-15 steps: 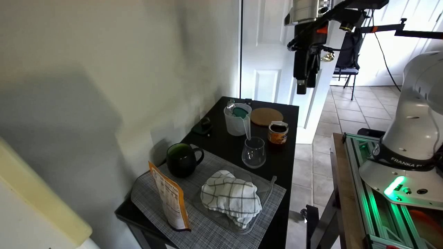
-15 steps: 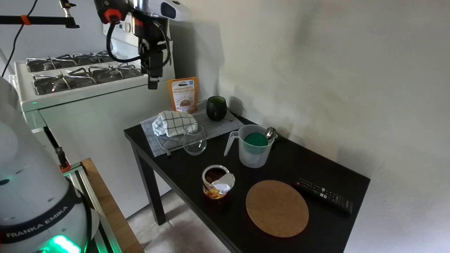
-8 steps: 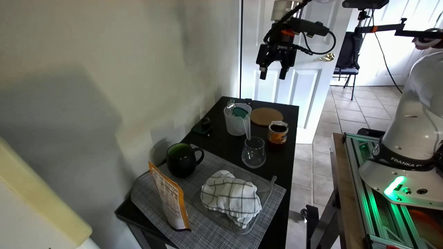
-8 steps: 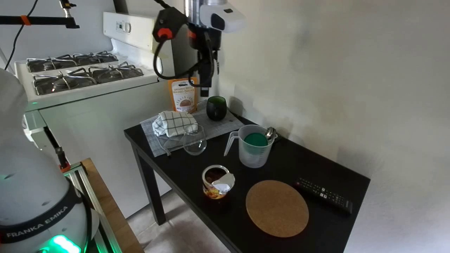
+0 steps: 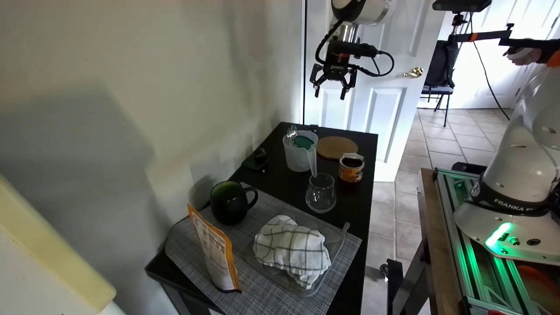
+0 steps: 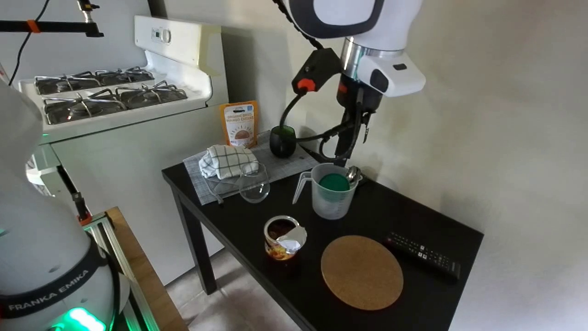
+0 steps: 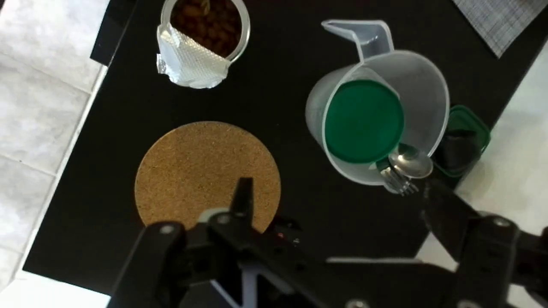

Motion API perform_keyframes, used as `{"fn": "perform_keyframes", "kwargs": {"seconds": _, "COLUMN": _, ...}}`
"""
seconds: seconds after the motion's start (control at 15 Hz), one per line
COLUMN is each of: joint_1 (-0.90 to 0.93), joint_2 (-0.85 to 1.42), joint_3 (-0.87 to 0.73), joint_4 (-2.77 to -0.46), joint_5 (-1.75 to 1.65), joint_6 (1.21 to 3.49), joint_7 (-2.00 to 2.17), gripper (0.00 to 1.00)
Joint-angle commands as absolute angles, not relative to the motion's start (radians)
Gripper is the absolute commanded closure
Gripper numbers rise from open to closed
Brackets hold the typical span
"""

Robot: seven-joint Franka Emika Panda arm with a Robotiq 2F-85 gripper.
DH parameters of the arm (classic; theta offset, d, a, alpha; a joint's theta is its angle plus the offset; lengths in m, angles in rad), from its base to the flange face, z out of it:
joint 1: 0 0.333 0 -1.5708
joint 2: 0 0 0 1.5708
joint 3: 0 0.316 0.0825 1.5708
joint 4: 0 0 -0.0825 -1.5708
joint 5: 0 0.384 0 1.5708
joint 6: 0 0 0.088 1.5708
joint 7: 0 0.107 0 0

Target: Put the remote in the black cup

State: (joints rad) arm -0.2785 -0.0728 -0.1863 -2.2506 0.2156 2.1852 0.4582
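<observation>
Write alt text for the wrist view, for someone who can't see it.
Open gripper over a black table, with only one end of the remote visible past it, beside a round cork mat. At upper right, a translucent measuring jug holds a round green item, a spoon and a fork; at upper left, an opened can, its foil lid peeled back.
</observation>
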Motion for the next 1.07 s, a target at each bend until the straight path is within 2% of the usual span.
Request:
{"fn": "perform_keyframes", "kwargs": {"seconds": 0.0, "joint_1": -0.266, "joint_2": -0.036, "joint_3": -0.212, "joint_4": -2.214, "joint_5": 0.235, "joint_6": 2.159, "joint_7": 0.473, "gripper": 0.0}}
{"fn": "perform_keyframes", "kwargs": {"seconds": 0.33, "joint_1": -0.261, "joint_2": -0.013, "joint_3": -0.218, "joint_4": -2.192, "joint_5": 0.239, "joint_6": 2.152, "joint_7": 0.472, "gripper": 0.0}}
{"fn": "perform_keyframes", "kwargs": {"seconds": 1.0, "joint_1": -0.351, "joint_2": 0.425, "joint_3": -0.303, "joint_4": -1.889, "joint_5": 0.374, "joint_6": 2.248, "joint_7": 0.51, "gripper": 0.0}}
